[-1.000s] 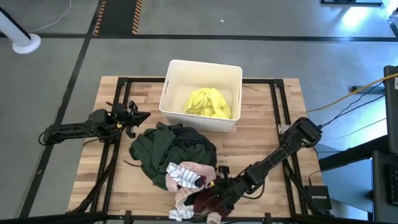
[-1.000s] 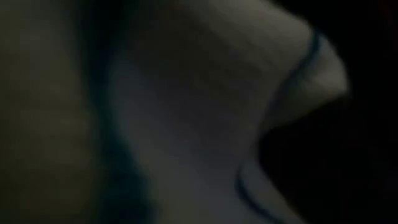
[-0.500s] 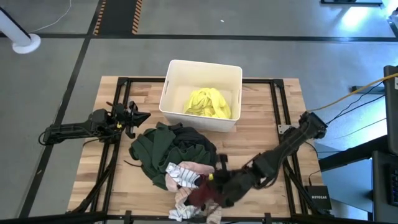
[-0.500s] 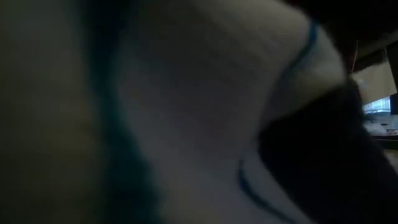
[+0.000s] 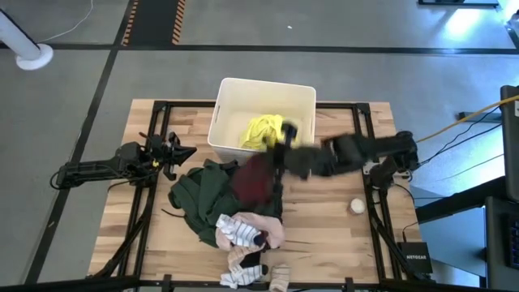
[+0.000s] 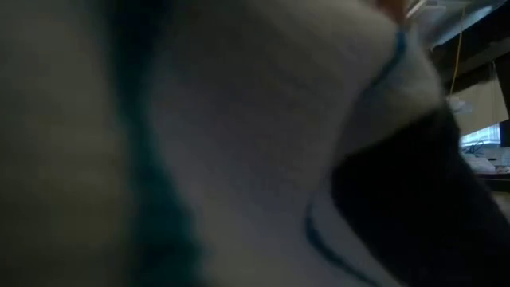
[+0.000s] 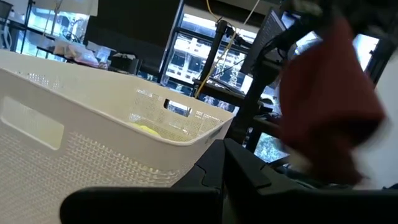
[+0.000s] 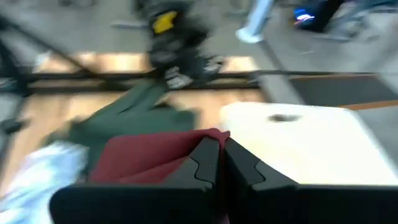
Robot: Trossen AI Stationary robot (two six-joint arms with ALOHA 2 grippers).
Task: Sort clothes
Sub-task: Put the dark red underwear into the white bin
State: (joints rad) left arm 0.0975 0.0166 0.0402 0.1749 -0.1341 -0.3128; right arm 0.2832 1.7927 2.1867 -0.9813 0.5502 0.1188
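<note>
My right gripper [image 5: 284, 154] is shut on the maroon garment [image 5: 254, 178], in the air just in front of the white bin [image 5: 217, 122]. The neon yellow top [image 5: 263, 131] lies in the bin. The dark green garment [image 5: 203, 191] and a black one [image 5: 263, 197] lie heaped at the table's middle, with a pale pink piece [image 5: 261, 221] and striped socks [image 5: 231, 230] on their near side. My left gripper [image 5: 182, 152] is shut and empty at the table's left, beside the heap. My right gripper pinches a bunched upper part of the maroon garment [image 8: 196, 144] between its two fingers; one layer or several, I cannot tell. The fingers reach level from the table's right side. The garment hangs slack below them, over the dark heap [image 5: 243, 191].
A small white ball [image 5: 356, 206] lies on the table's right part. More socks [image 5: 243, 274] lie at the near edge. A white sock with blue lines [image 6: 263, 143] fills the low view. The black frame rails [image 5: 361, 146] run along the table's sides.
My right gripper has risen from the near edge of the pile and swung toward the far edge, up to the bin's front, still shut. The maroon garment has come up with it, lifted clear of the socks and pink piece. The white ball now shows.
</note>
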